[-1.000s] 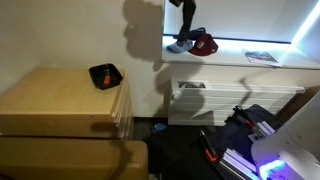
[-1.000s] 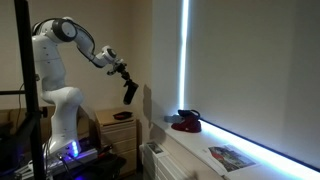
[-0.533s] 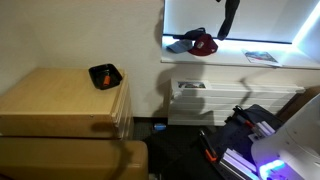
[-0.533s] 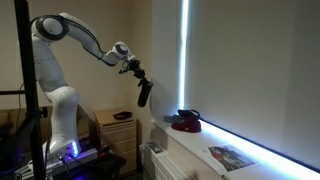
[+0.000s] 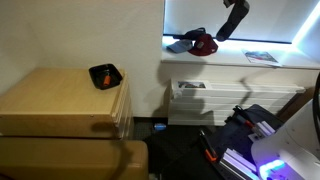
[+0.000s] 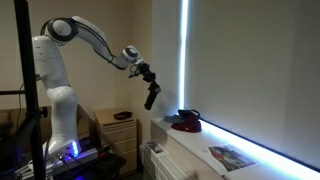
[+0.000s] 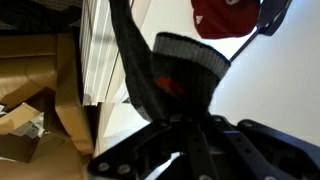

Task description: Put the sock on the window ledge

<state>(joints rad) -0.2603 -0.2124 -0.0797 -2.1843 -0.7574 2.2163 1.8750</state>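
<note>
- The white arm (image 6: 52, 60) stands on its base at the edge of an exterior view. Its upper links reach out level towards the window, and the wrist tips down at the end.
- The window ledge (image 5: 240, 64) runs white under the bright pane, and it shows in both exterior views (image 6: 195, 146).
- The wooden cabinet (image 5: 55, 100) sits low beside the wall, well apart from the ledge.
- The sock (image 6: 151, 96) is dark and hangs tilted from the pincer (image 6: 148, 76), up in the air and not touching the ledge. In an exterior view it shows against the pane above the ledge (image 5: 234, 21).
- In the wrist view the pincer (image 7: 186, 128) is clamped on the sock (image 7: 178, 68) at a dark part, not at its grey cuff. A small red mark on the sock is too blurred to read.
- A red cap (image 5: 204, 43) lies on the ledge, near the sock but apart from it.
- A booklet (image 5: 261, 57) lies flat further along the ledge, its print too small to read.
- A black tray (image 5: 105, 75) rests on the cabinet.
</note>
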